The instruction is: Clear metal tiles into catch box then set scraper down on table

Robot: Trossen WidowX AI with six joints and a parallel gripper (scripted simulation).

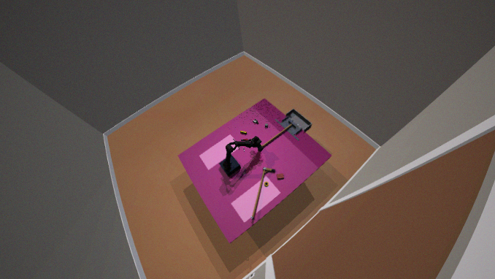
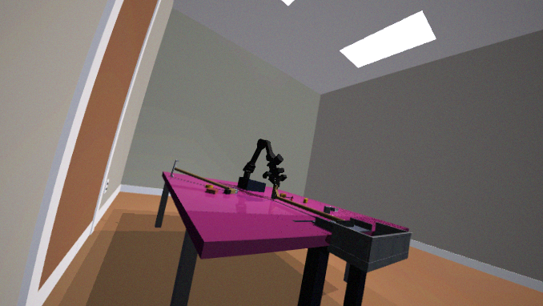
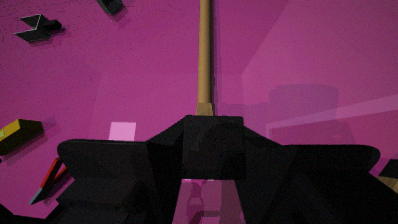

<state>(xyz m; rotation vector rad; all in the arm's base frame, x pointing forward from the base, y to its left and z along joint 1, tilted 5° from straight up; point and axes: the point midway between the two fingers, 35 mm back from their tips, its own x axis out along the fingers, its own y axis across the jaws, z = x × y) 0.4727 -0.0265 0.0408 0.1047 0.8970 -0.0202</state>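
Observation:
My gripper [image 1: 260, 148] [image 2: 275, 195] [image 3: 206, 119] is shut on the near end of the long scraper's wooden handle [image 1: 277, 136] [image 2: 307, 207] [image 3: 205, 60]. The handle runs straight away from the fingers, low over the table. The scraper's dark head [image 1: 292, 124] is over the steel bench plate [image 1: 295, 131], close to the catch box. The grey catch box [image 1: 310, 125] [image 2: 388, 247] is at the plate's far end, past the table edge. Metal tiles are too small and dark to tell apart on the plate or in the box. The scraper head is outside the wrist view.
Left of the handle are a metal bracket [image 1: 255, 121] [image 3: 36, 34], a grey block [image 1: 266, 125] [image 3: 111, 5], a yellow block [image 1: 243, 132] [image 3: 21, 134] and a red-handled tool [image 3: 48, 175]. Another long stick tool [image 1: 258, 193] [image 2: 202, 177], a yellow ring [image 1: 266, 184] and a reddish block [image 1: 279, 176] lie opposite.

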